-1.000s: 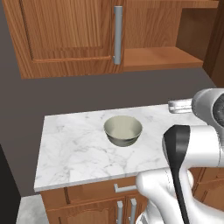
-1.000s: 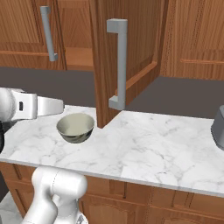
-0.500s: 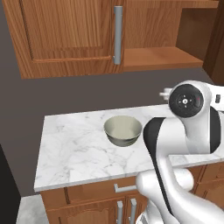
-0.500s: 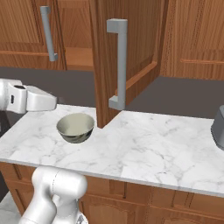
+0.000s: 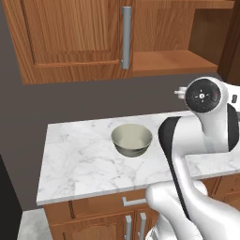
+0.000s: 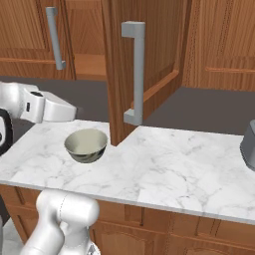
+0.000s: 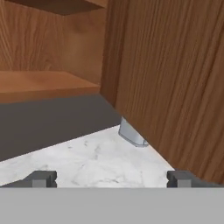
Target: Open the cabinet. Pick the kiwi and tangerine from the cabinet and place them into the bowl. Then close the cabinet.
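The cabinet [image 5: 70, 42] hangs above the counter, its left door shut and its right door [image 6: 144, 64] swung wide open. The grey-beige bowl [image 5: 132, 139] [image 6: 86, 145] stands on the marble counter [image 5: 79, 159], just left of the open door. My gripper [image 7: 111, 179] is open with nothing between its fingertips. It is high above the counter and faces the open door [image 7: 175, 78], the grey appliance on the counter and the cabinet's bottom board [image 7: 39, 85]. My hand [image 6: 50, 107] hovers in front of and higher than the bowl. The kiwi and tangerine are out of view.
A dark grey appliance [image 6: 249, 144] stands at the counter's right end. Another wall cabinet [image 6: 219, 45] hangs to the right of the open door. Lower cabinets with short handles [image 5: 133, 201] run beneath the counter. The open door overhangs the counter's middle.
The arm's upper joint has swung left and a little higher in the left base view. The hand has edged towards the open door. Bowl, doors and open jaws are as before.
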Available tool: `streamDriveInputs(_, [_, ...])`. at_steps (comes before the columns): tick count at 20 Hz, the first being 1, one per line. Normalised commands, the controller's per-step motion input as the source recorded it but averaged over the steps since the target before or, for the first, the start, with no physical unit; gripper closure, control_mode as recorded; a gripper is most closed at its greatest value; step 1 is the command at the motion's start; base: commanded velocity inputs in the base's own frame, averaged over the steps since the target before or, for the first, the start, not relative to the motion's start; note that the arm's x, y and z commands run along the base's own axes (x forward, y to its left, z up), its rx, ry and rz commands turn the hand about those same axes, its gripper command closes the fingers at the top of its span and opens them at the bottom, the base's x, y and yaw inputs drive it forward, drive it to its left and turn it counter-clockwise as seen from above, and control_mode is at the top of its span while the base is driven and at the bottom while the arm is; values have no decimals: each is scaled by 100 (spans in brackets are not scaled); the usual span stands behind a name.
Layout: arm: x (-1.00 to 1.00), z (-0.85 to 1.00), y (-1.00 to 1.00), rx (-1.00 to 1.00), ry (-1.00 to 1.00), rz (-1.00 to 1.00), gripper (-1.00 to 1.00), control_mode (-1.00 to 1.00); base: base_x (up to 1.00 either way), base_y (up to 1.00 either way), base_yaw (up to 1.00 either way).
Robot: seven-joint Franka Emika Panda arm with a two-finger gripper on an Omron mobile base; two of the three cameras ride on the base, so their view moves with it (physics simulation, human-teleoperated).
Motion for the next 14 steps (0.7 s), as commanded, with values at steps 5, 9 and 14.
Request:
streamDriveInputs(5, [32,9,-54,10,-2,-3,-100,-100,0,0,0])
streamDriveInputs(9, [5,12,-62,10,-4,-1,-100,-100,0,0,0])
streamDriveInputs(14, [0,3,-69,7,-8,-1,-100,-100,0,0,0])
